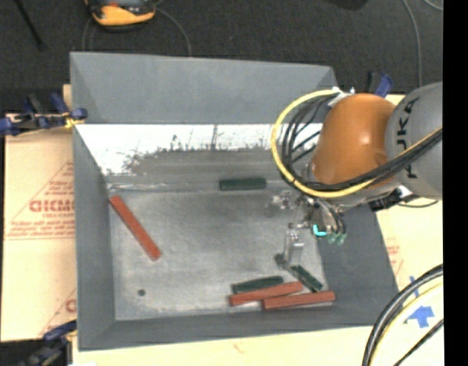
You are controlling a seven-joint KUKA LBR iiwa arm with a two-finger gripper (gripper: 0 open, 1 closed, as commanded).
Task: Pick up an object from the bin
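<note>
My gripper (288, 248) hangs low over the right part of the bin floor, under the orange-covered wrist. Just below and to its right lies a short dark green bar (307, 279), tilted, its upper end close to the gripper's tip. Beside that bar, along the front wall, lie a longer dark green bar (257, 285) and two red-brown bars (298, 300), side by side and partly overlapping. Nothing shows held in the gripper.
Another dark green bar (242, 183) lies flat by the back wall. A long red-brown bar (133, 226) lies diagonally at the left. A small dark speck (141, 293) sits near the front left. The right wall is close to the gripper.
</note>
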